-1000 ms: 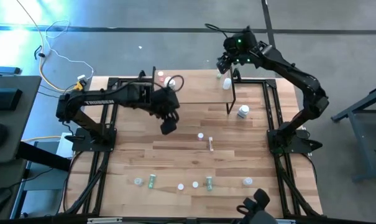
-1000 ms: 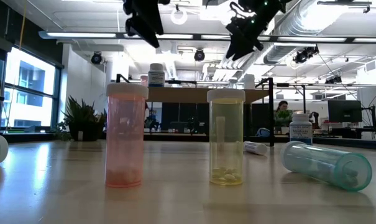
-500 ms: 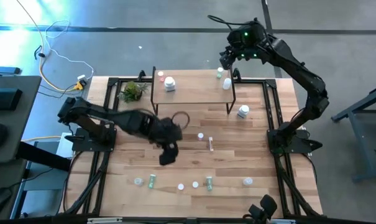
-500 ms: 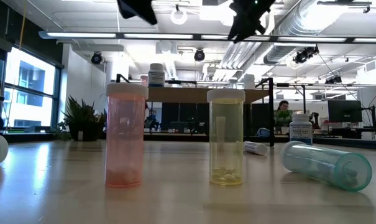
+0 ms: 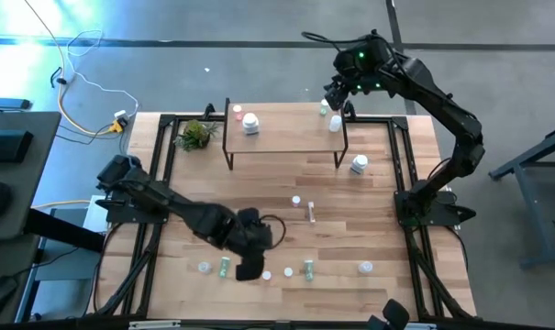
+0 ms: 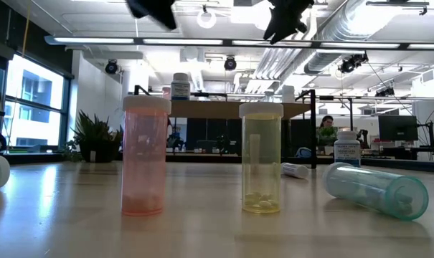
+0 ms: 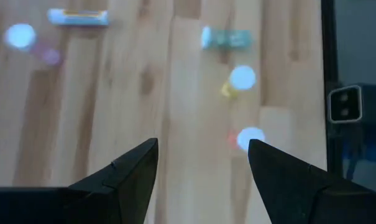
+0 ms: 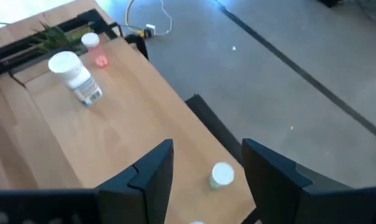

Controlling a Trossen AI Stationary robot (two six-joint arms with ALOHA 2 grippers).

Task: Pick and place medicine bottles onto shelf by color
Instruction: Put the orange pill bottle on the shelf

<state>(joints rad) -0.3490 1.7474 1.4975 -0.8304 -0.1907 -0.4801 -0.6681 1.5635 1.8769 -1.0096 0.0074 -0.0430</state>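
My left gripper hangs open over the near part of the table. It is above a row of medicine bottles: a green one lying down, white-capped ones and another green one. Its wrist view shows a red bottle, a yellow one and a teal one lying down. My right gripper is open, high above the right end of the shelf. On the shelf stand a white jar, a pink-capped bottle and a green bottle.
A white jar stands right of the shelf. A small bottle and a lying vial are mid-table. A leafy plant sits at the far left. Black frame rails border the table sides.
My left gripper has swept from beside the shelf toward the table's near edge, sinking and rolling a little, and stays open. My right gripper has risen a little above the shelf's right end. No bottle has moved.
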